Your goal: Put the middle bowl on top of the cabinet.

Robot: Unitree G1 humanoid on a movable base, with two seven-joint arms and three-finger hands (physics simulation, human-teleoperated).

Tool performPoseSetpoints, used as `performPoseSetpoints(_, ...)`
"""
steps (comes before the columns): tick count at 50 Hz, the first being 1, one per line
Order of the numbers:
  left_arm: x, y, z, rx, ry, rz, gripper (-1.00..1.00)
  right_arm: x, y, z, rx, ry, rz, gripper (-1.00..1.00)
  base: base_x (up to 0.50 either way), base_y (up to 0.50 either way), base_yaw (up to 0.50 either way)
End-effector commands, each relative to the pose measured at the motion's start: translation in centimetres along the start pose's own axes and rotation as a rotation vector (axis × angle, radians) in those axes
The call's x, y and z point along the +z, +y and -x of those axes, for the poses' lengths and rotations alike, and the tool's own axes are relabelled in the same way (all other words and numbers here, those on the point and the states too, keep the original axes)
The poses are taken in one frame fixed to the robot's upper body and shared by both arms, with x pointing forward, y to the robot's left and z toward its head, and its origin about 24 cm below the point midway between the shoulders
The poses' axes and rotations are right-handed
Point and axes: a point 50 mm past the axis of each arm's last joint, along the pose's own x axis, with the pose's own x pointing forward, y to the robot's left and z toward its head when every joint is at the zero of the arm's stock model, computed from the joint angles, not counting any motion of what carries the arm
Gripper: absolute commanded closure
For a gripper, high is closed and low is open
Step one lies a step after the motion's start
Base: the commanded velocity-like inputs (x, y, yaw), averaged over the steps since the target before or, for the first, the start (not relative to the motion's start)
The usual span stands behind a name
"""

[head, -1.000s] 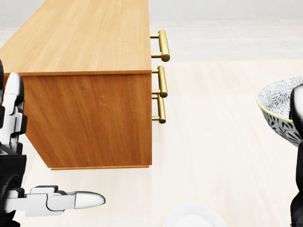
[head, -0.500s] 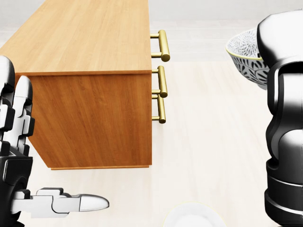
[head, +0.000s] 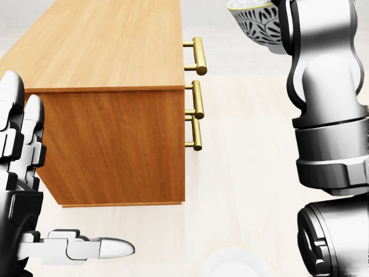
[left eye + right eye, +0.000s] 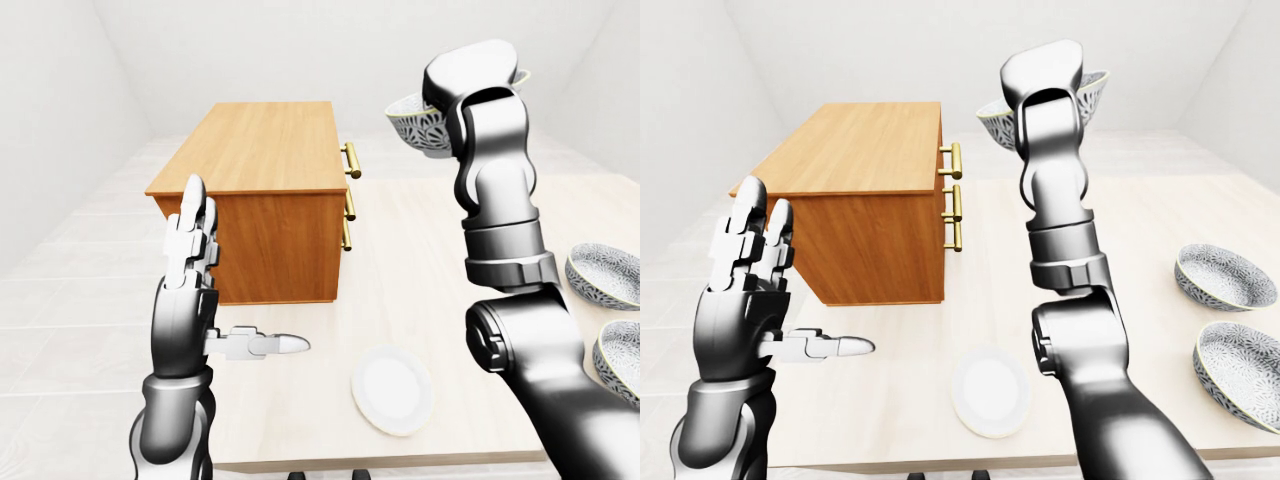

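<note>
Bowl (image 4: 413, 128) held aloft by the right hand (image 4: 470, 72), fingers closed on it but mostly hidden, just right of the cabinet's (image 4: 258, 150) handled edge in the left-eye view, open worktop (image 4: 420, 290) beneath, left hand (image 4: 188, 290) spread empty at the cabinet's lower left.

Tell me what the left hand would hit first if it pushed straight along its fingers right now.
Probably the cabinet: the open fingers of the left hand aim at its left corner in the left-eye view. Depth is unclear, so they might pass over the top edge.
</note>
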Motion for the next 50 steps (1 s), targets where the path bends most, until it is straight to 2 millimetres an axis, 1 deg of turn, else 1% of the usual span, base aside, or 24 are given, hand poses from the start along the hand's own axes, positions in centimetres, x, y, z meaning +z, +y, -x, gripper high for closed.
performPoseSetpoints(1,0.0,0.5,-0.2,0.027,-0.009,0.005,-1.00,2.5,-3.1,-1.8,-0.092,-0.083,0.004,1.00,0.00,0.00,0.00)
performPoseSetpoints(3,0.3,0.5,-0.2,0.027,-0.021,0.005,-1.00,3.0,-3.8,-2.0,-0.121,-0.110,-0.041,1.00,0.00,0.00,0.00)
performPoseSetpoints(6,0.3,0.5,-0.2,0.026,-0.021,0.006,-1.00,3.8,-4.4,-2.1,-0.151,-0.147,-0.083,1.00,0.00,0.00,0.00)
performPoseSetpoints(10,0.2,0.3,-0.1,0.015,-0.012,-0.002,-1.00,5.1,-4.6,-2.2,-0.162,-0.200,-0.160,1.00,0.00,0.00,0.00)
performPoseSetpoints(13,0.3,0.4,-0.2,0.018,-0.017,-0.002,-1.00,5.7,-4.9,-2.3,-0.162,-0.229,-0.211,1.00,0.00,0.00,0.00)
performPoseSetpoints(14,0.3,0.4,-0.2,0.018,-0.019,-0.001,-1.00,5.9,-4.9,-2.3,-0.166,-0.234,-0.195,1.00,0.00,0.00,0.00)
performPoseSetpoints(19,0.2,0.3,-0.1,0.013,-0.014,-0.003,-1.00,6.6,-5.5,-2.2,-0.175,-0.269,-0.267,1.00,0.00,0.00,0.00)
performPoseSetpoints(26,0.1,0.4,-0.2,0.013,-0.011,-0.002,-1.00,7.2,-6.0,-2.3,-0.198,-0.291,-0.302,1.00,0.00,0.00,0.00)
performPoseSetpoints(33,0.2,0.4,-0.2,0.012,-0.014,0.002,-1.00,8.2,-5.9,-2.4,-0.196,-0.314,-0.338,1.00,0.00,0.00,0.00)
performPoseSetpoints(34,0.3,0.4,-0.2,0.014,-0.020,0.003,-1.00,8.5,-5.6,-2.4,-0.187,-0.316,-0.309,1.00,0.00,0.00,0.00)
performPoseSetpoints(35,0.4,0.4,-0.2,0.015,-0.025,0.005,-1.00,8.7,-5.4,-2.5,-0.181,-0.318,-0.319,1.00,0.00,0.00,0.00)
performPoseSetpoints(39,0.4,0.4,-0.2,0.011,-0.026,0.012,-1.00,9.2,-5.3,-2.4,-0.179,-0.327,-0.322,1.00,0.00,0.00,0.00)
performPoseSetpoints(42,0.5,0.6,-0.2,0.019,-0.029,0.010,-1.00,10.0,-4.7,-2.3,-0.182,-0.339,-0.275,1.00,0.00,0.00,0.00)
performPoseSetpoints(45,0.5,0.5,-0.2,0.014,-0.029,0.011,-1.00,10.5,-5.0,-2.1,-0.187,-0.351,-0.289,1.00,0.00,0.00,0.00)
performPoseSetpoints(50,0.5,0.6,-0.2,0.016,-0.031,0.013,-1.00,11.4,-4.7,-1.8,-0.197,-0.366,-0.308,1.00,0.00,0.00,0.00)
